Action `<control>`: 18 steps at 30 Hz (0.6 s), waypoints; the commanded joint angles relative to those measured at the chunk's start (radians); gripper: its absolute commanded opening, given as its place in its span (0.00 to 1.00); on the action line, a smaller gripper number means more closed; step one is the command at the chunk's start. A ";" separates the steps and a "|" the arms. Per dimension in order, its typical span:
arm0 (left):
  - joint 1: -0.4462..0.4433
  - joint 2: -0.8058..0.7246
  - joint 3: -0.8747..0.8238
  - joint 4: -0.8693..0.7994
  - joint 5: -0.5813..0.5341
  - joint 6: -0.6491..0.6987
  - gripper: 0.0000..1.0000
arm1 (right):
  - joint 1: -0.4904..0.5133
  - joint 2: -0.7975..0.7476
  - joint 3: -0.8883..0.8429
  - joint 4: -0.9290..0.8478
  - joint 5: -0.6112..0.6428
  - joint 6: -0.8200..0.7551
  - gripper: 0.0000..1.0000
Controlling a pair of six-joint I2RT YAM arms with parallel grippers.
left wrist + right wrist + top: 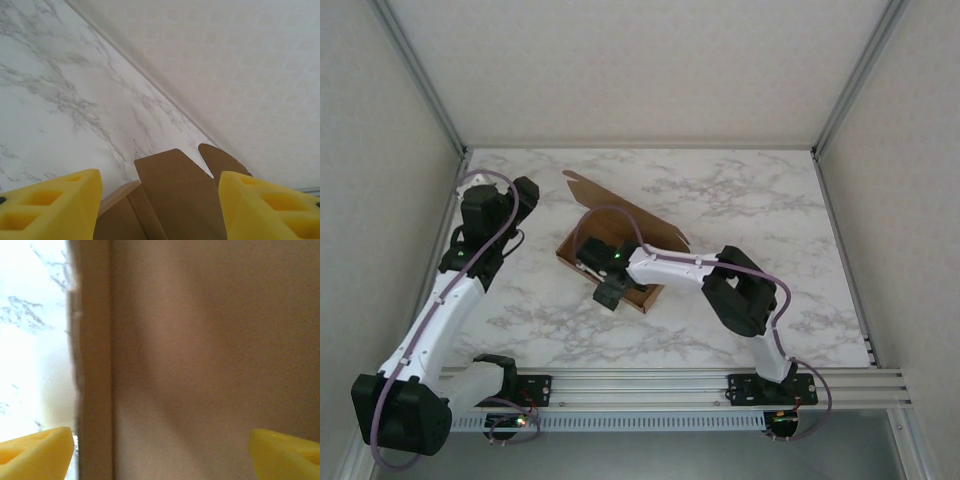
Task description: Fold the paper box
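Paper box (620,205) lies close beneath the right pincer (160,455), jaws spread wide.

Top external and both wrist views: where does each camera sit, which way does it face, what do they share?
Top external: above, behind the bases, looking down on the marble table; left arm and right arm show.
Left wrist: on the left hand, facing across the table to the wall; yellow fingers show.
Right wrist: on the right hand, close against the paper box; yellow fingertips show.
All share the paper box.
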State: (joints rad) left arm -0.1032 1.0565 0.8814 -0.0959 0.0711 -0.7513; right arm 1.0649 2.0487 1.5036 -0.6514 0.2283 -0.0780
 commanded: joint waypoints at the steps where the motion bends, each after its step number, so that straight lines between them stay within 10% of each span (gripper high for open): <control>1: -0.006 0.009 -0.008 0.043 0.042 0.025 0.63 | 0.004 -0.025 -0.026 0.068 -0.110 0.003 0.92; 18: -0.013 0.097 -0.024 0.337 -0.015 0.211 0.64 | -0.022 -0.726 -0.442 0.491 -0.014 0.019 0.79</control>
State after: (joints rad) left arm -0.1043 1.1664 0.8745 0.0826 0.0856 -0.5926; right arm 1.0550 1.4166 1.1584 -0.2928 0.1600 -0.0639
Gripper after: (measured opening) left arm 0.640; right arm 0.792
